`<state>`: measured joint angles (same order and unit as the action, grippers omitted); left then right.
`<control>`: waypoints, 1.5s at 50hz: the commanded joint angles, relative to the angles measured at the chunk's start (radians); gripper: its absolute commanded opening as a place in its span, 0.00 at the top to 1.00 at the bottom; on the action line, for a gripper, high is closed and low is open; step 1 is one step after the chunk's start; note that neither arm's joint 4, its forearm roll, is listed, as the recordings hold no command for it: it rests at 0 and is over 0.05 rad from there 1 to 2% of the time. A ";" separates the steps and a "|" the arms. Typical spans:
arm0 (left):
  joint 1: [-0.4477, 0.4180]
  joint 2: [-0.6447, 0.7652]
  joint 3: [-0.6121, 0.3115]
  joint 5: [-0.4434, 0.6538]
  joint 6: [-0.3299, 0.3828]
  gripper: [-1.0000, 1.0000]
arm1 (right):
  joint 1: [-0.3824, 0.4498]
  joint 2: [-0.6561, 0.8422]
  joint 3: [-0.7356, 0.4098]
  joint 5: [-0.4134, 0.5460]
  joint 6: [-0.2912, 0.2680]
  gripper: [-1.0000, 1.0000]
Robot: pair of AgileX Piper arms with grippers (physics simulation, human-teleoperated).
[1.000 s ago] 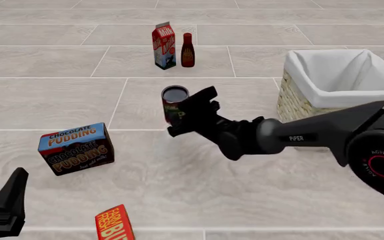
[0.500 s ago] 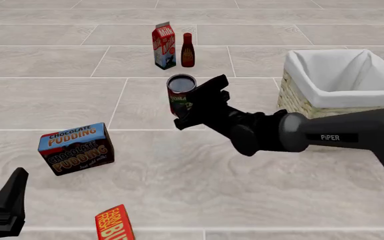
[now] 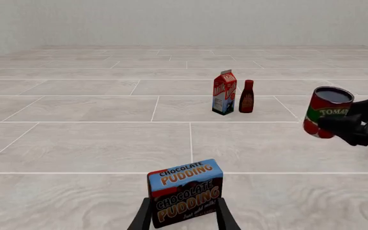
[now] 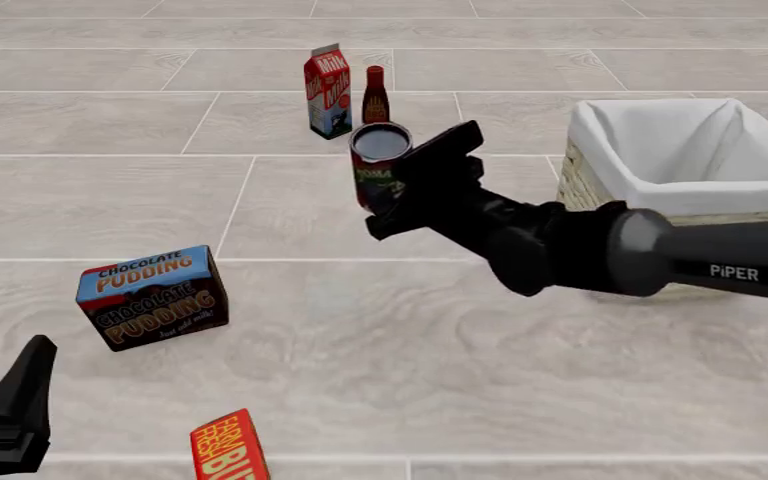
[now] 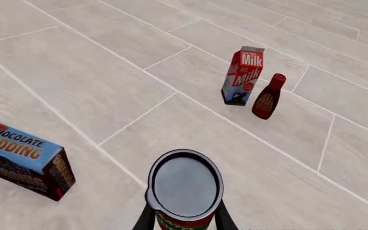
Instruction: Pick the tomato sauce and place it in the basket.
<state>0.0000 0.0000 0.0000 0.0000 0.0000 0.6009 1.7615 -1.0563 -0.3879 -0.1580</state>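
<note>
Can's gone up & toward the basket [image 4: 598,215] since a sec ago. Right gripper [image 4: 404,190] pinches the tomato sauce [image 4: 379,165] tight, airborne, left of basket. Left gripper [image 3: 184,218] spread, holding nothing.

Pale wood-grain tiled surface [image 4: 357,350] carrying milk carton [image 4: 328,91] just beside dark red bottle [image 4: 376,100], chocolate pudding box [image 4: 153,296], orange-red box [image 4: 228,447] at near edge, and wicker basket [image 4: 591,205].
</note>
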 commanded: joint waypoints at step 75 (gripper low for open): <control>0.000 0.000 0.000 0.000 0.000 0.00 | -0.255 -0.201 -0.161 0.337 -0.051 1.00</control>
<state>0.0000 0.0000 0.0000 0.0000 0.0000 0.3774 1.5696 -1.1998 -0.0642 -0.2268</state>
